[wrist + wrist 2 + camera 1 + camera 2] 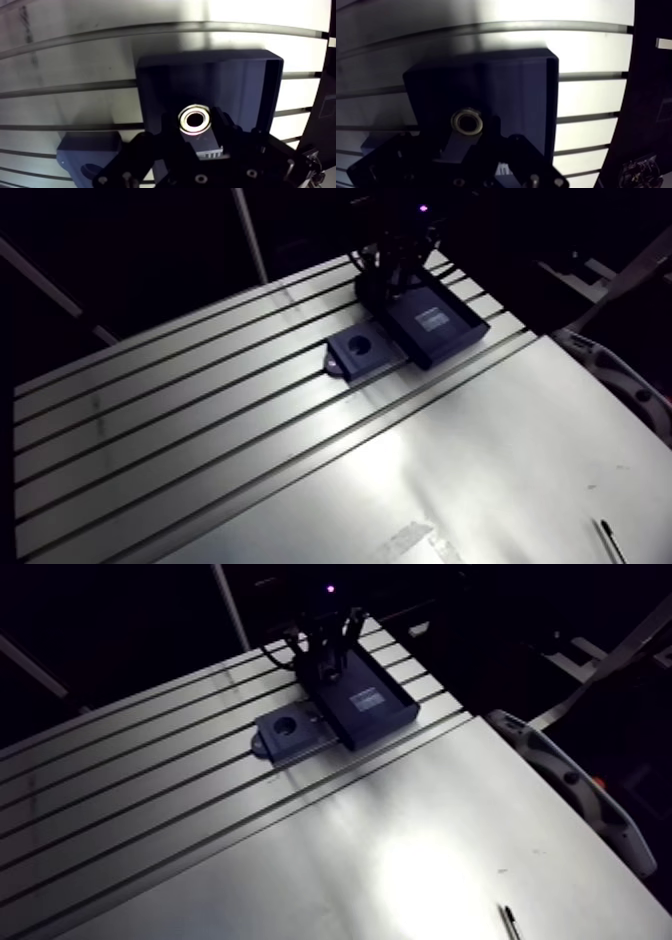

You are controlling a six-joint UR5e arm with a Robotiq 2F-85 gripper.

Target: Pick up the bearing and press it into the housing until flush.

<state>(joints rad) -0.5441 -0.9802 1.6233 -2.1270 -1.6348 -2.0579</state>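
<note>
While the gripper [199, 137] hangs low over the far end of the tray [150, 90], the bearing [195, 120] lies inside that tray, flat on its floor, near the middle. Bore faces straight up at the wrist camera, so its axis runs vertical and the ring is round to any sideways grip. Bearing sits right at the gripper's tip, centred on its line of closing, neither ahead nor off to a side.

Jaw state: cannot tell. Dark shapes flank the ring closely, but whether they press on it or only stand around it is not readable in the wrist view.

Housing [357, 348] stands outside the tray, just beside one long wall, on the slotted table [200, 448]. Its round socket faces up and looks empty.

Judgement: grasp stage, nothing inserted yet. The coming move depends on the ring staying level between the jaws. Tray walls rise all round it, so the lift probably has to go straight up before it crosses that long wall toward the housing.
</note>
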